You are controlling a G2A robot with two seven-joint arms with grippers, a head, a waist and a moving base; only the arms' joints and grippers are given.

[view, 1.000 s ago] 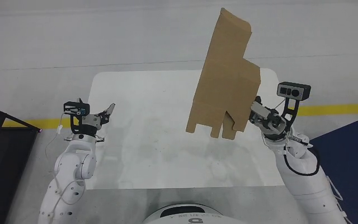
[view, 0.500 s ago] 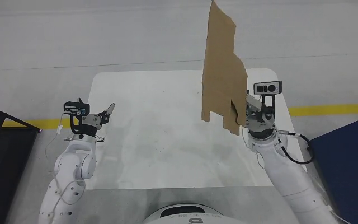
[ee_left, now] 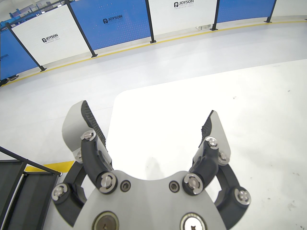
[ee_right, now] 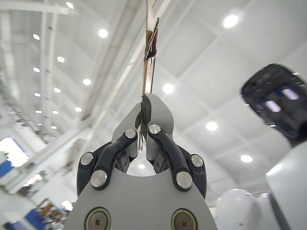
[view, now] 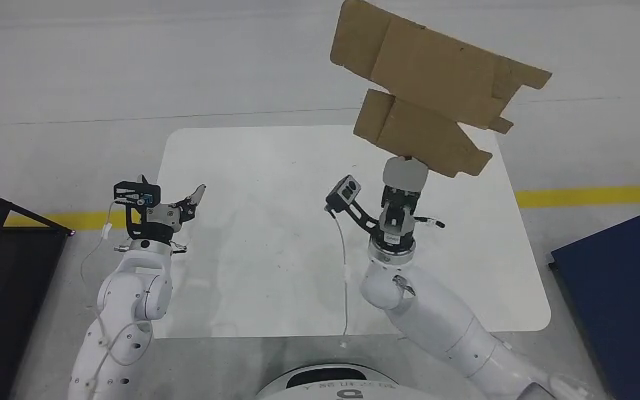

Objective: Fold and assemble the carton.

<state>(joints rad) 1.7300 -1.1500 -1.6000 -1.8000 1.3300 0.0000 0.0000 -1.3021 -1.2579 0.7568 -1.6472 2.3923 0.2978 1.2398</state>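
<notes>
The flat brown carton is held up in the air above the table's far right part, its broad face turned toward the top camera. My right gripper is shut on its lower edge. In the right wrist view the carton shows edge-on, rising from between the closed fingers of the right gripper toward the ceiling. My left gripper hangs open over the table's left edge, with nothing between its fingers.
The white table spreads between the arms. A black rack stands on the floor off the table's left side. Blue and white fence panels line the far floor behind a yellow line.
My right arm has swung in from the table's right side toward its middle and turned the carton from edge-on to broad face up. The left arm has kept still.
</notes>
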